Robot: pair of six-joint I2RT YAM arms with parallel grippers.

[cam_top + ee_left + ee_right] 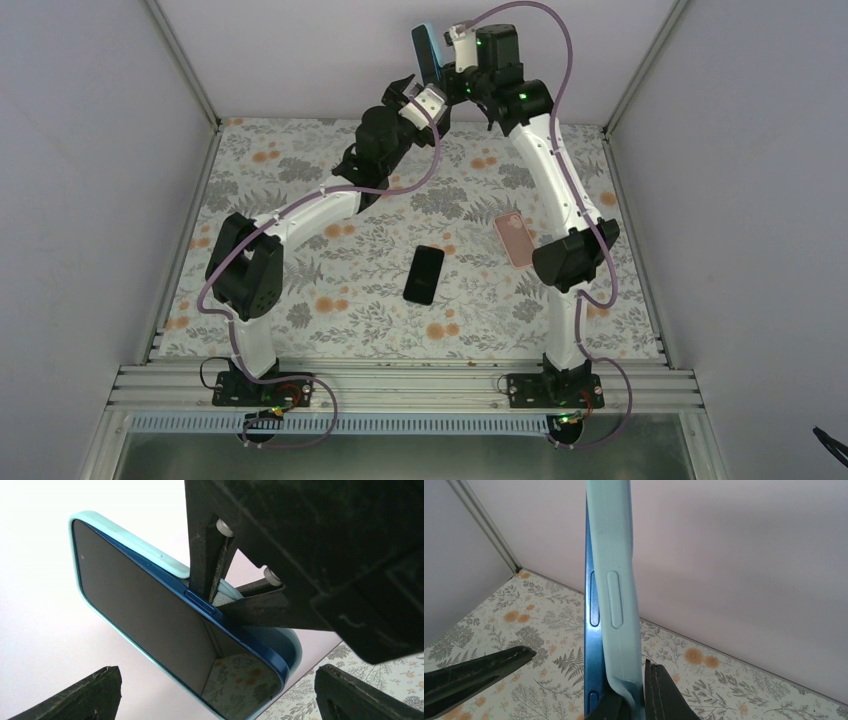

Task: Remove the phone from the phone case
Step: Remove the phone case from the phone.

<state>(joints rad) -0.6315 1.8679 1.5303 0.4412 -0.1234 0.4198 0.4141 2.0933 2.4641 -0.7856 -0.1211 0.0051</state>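
A blue phone with a dark screen sits in a light blue phone case, held in the air near the back wall. My right gripper is shut on the case's side wall, which is peeled a little away from the phone's blue edge. My left gripper is open, and the phone's lower corner lies between its fingertips without touching them. From above, the cased phone stands on end above the left gripper.
A black phone lies on the floral table cover mid-table. A pink case lies to its right, close to the right arm. Grey walls close in the table at the back and on both sides.
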